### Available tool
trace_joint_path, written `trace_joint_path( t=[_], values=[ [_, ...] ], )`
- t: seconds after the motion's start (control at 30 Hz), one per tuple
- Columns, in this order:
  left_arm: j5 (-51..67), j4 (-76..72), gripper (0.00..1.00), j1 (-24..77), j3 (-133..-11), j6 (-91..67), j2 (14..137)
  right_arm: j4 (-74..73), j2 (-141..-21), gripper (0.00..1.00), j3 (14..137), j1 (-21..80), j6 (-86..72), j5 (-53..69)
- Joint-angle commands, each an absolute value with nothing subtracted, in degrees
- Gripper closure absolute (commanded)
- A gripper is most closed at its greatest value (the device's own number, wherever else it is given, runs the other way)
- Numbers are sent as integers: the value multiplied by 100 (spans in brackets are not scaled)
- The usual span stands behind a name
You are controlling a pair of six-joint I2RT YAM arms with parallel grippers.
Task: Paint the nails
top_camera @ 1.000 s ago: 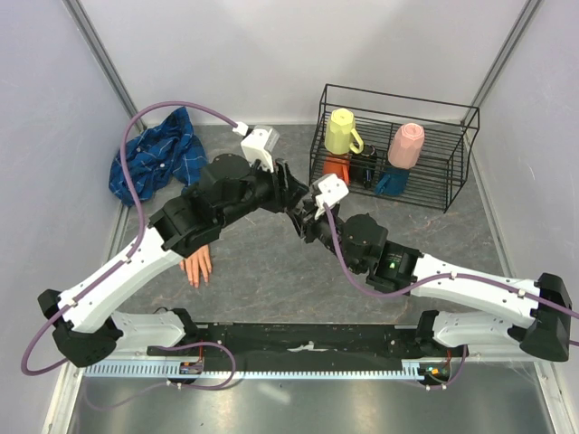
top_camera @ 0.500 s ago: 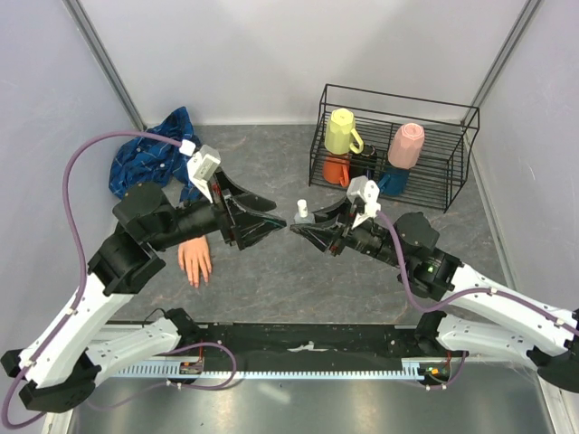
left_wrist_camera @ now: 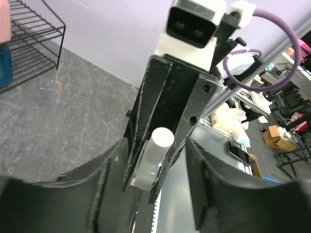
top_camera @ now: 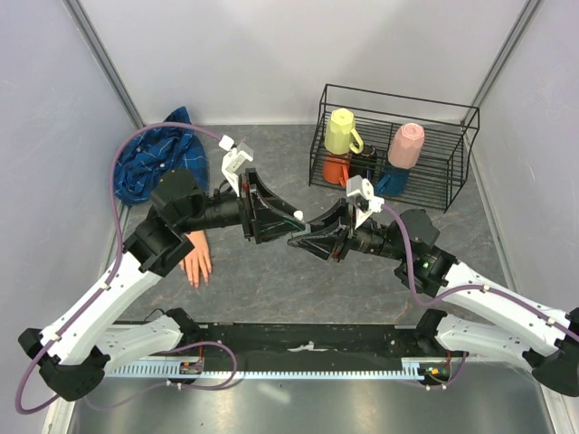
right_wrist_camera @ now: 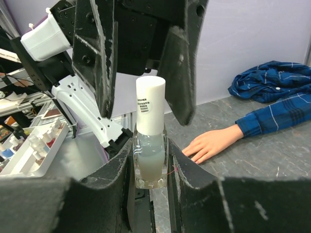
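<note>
A small glass bottle with a white cap (right_wrist_camera: pixel 150 141) is held by its glass body in my shut right gripper (right_wrist_camera: pixel 150 154), above the table. My left gripper (right_wrist_camera: pixel 145 114) is open, its fingers on either side of the cap without touching it. In the left wrist view the bottle (left_wrist_camera: pixel 154 150) sits between the right fingers, just beyond my left gripper (left_wrist_camera: pixel 155 150). From above, the two grippers (top_camera: pixel 286 222) (top_camera: pixel 300 237) meet at mid-table round the cap (top_camera: pixel 298 215). The peach mannequin hand (top_camera: pixel 196 262) lies flat, palm down, left of them; its nails (right_wrist_camera: pixel 194 155) are tiny. The blue plaid sleeve (top_camera: pixel 154 167) trails to the back left.
A black wire rack (top_camera: pixel 452 194) stands at the back right, holding a yellow cup (top_camera: pixel 342 131), a pink cup (top_camera: pixel 405 145), an orange cup and a blue cup. Grey walls close in the left, back and right sides.
My left arm has swung right and its open jaws now straddle the bottle's cap. My right gripper has kept hold of the bottle and shifted slightly toward the left gripper.
</note>
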State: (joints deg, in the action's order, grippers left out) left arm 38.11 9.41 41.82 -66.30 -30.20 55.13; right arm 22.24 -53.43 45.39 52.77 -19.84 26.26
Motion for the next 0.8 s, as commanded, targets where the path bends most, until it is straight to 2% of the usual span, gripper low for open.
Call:
trace_joint_path(
  t=[0.0, 0.13, 0.37, 0.47, 0.6, 0.63, 0.77],
  values=[
    [4148, 369, 51, 4131, -6688, -3261, 5475, 2672, -5370, 100, 4597, 5221, -2136, 2909],
    [4149, 395, 63, 4131, -6680, -3235, 5449, 2611, -5423, 100, 4605, 5194, -2083, 2787],
    [3596, 992, 98, 4131, -6969, -2875, 5555, 2015, -5651, 100, 4903, 5194, -1750, 2103],
    [2815, 1369, 98, 4148, -7119, -2777, 5546, 1436, -5757, 100, 5114, 5369, -1302, 1199],
    [1006, 1967, 98, 4560, -7426, -2751, 5669, 1063, -6037, 100, 5422, 6186, -607, -1626],
    [141, 2117, 98, 4849, -7505, -2786, 5817, 1072, -6247, 100, 5475, 6405, -459, -2026],
    [-1063, 2741, 98, 5247, -7945, -2997, 6248, 1387, -6618, 100, 5590, 6618, -186, -2759]
  ],
)
